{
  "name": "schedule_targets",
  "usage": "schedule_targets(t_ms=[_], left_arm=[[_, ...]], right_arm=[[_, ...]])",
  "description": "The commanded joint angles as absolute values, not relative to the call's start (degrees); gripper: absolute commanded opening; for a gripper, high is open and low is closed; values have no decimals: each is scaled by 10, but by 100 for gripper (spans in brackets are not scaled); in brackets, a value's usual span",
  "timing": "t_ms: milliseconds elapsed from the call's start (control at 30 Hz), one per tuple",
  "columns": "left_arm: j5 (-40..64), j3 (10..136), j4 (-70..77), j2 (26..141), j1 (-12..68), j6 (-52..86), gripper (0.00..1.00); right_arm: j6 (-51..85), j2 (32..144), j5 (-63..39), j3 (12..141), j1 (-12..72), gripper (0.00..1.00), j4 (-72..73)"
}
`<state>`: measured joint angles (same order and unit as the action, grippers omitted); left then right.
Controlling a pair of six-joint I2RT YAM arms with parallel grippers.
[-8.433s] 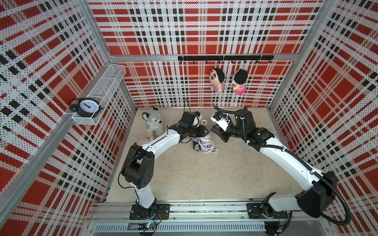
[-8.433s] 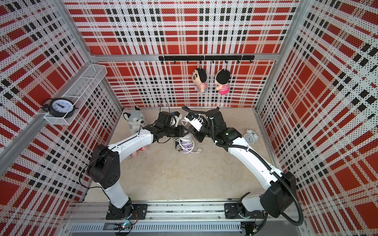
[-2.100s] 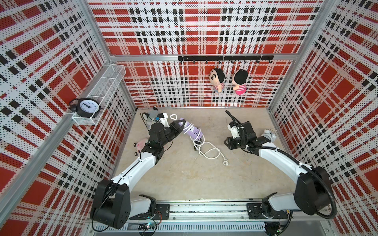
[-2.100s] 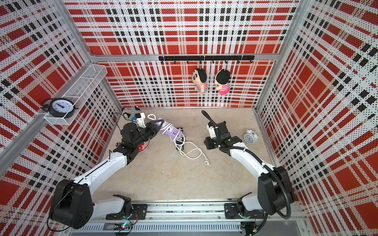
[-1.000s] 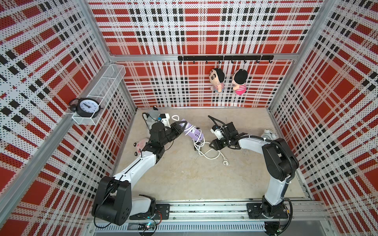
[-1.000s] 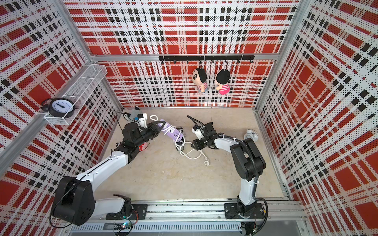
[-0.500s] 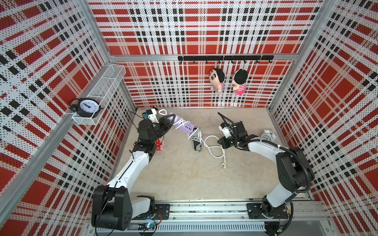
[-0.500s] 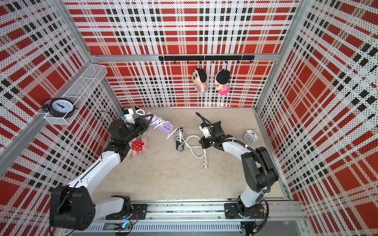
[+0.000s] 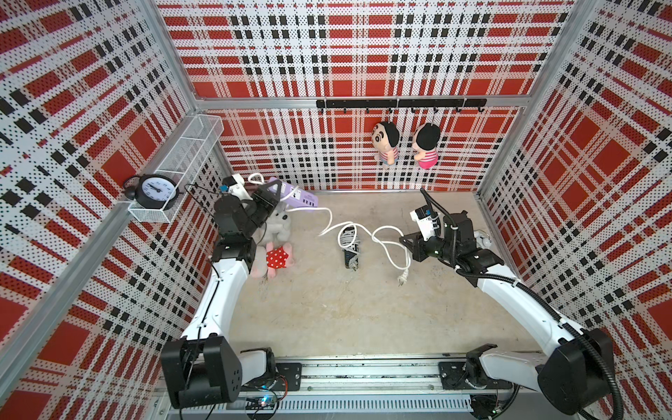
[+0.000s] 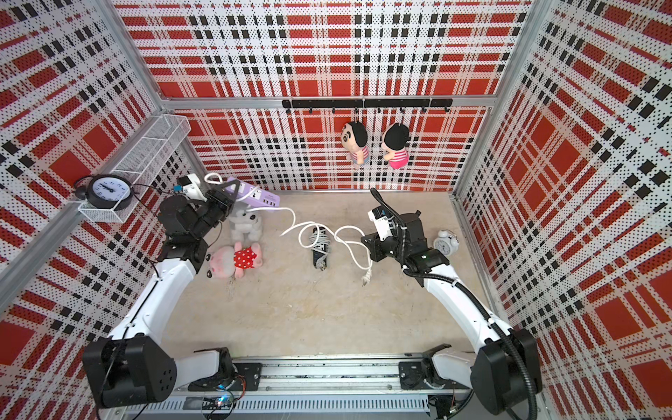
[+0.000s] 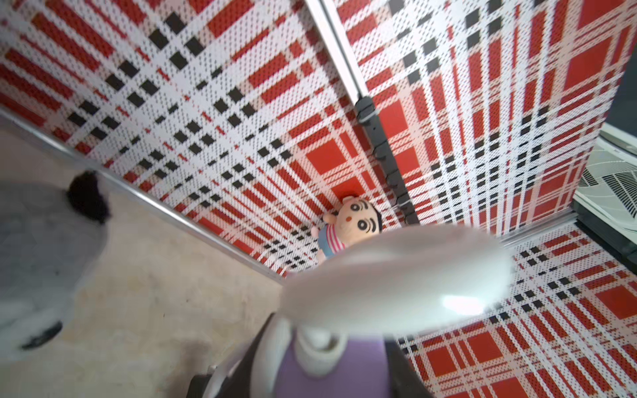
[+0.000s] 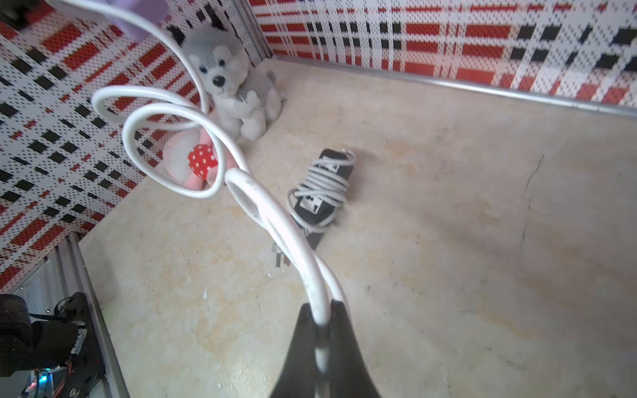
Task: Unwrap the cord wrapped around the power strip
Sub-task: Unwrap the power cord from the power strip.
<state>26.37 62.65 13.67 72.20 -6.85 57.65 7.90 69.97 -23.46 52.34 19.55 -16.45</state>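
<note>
The purple power strip (image 9: 297, 195) is held up off the floor in the back-left corner, above the husky plush (image 9: 279, 226); its long axis runs roughly along the back wall, free end towards the robot's right; the left gripper (image 9: 270, 190) is clamped on its other end; the white cord (image 9: 329, 217) trails from it in loose loops to the right gripper (image 12: 322, 310), pinched shut on it; a black power strip (image 9: 352, 251), cord-wrapped, lies on the floor between; the plug (image 9: 401, 279) dangles below.
</note>
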Motion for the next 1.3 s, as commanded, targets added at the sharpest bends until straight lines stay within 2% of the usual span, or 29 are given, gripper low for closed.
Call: schedule_targets(t_ms=[0,133,233,333,400,500,600,833,1000,1100,1267], left_arm=[[306,680,174,720,-93,591,0],[324,648,183,704,-84,603,0],[286,611,153,692,-28,564,0],[265,566,172,682,1,569,0],[248,554,154,674,9,552,0],[225,547,109,657,6,518,0],[233,535,96,641,-17,511,0],[268,514,75,618,-72,504,0],[292,494,112,612,-97,531,0],[296,492,130,619,-79,542,0],[303,504,147,637,-34,544,0]], right_arm=[[99,703,-187,504,173,0,-212],[164,694,-275,519,160,0,-139],[260,702,-372,532,217,0,13],[261,718,-408,579,253,0,44],[238,709,-387,599,252,0,36],[119,723,-289,674,252,0,-139],[60,739,-193,701,233,0,-243],[72,748,-36,687,137,0,-333],[124,744,-98,616,117,0,-320],[146,746,-158,558,121,0,-284],[138,741,-171,534,125,2,-283]])
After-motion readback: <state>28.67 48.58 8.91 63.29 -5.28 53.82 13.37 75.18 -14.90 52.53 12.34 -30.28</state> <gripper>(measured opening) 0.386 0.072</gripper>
